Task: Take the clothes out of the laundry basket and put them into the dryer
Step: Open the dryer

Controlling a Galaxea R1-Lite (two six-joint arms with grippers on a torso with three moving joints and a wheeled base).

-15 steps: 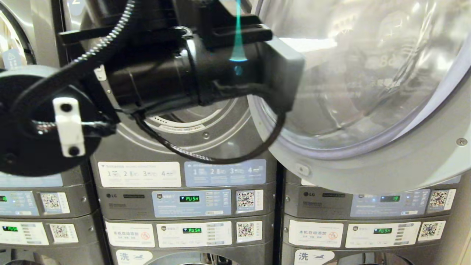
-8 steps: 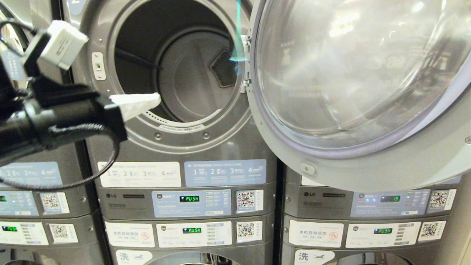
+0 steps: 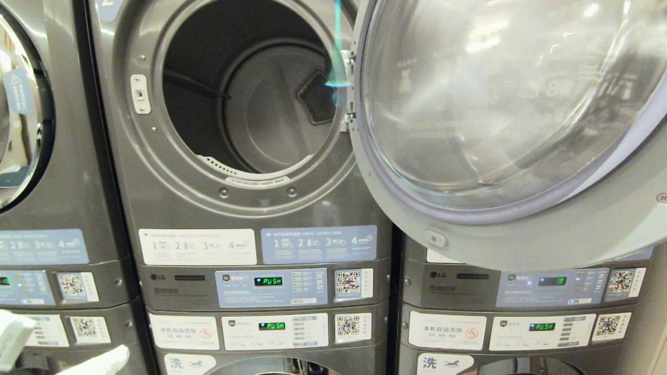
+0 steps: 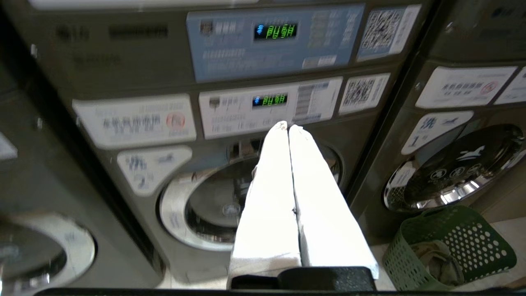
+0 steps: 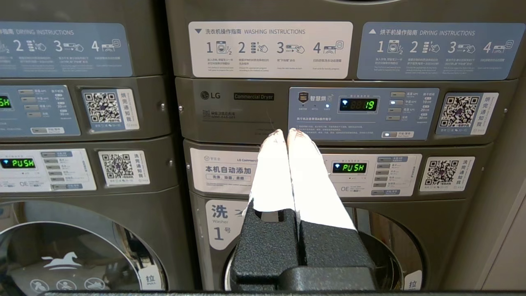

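Clothes [image 4: 437, 257] lie in the basket [image 4: 472, 234]; both claws, left gripper [image 4: 287, 127] and right gripper [image 5: 286, 132], are pressed together, empty. Reaching closed, the left would likely just shove the fabric.

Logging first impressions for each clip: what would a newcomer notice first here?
The open dryer door, swung wide at upper right in the head view, beside the dark empty drum. Low on the floor, a green laundry basket holding clothes, beyond the shut left pincer.

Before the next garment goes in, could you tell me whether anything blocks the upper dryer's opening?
Nothing visible does: the round glass dryer door is swung wide to the right, and the dark grey drum opening is unobstructed.
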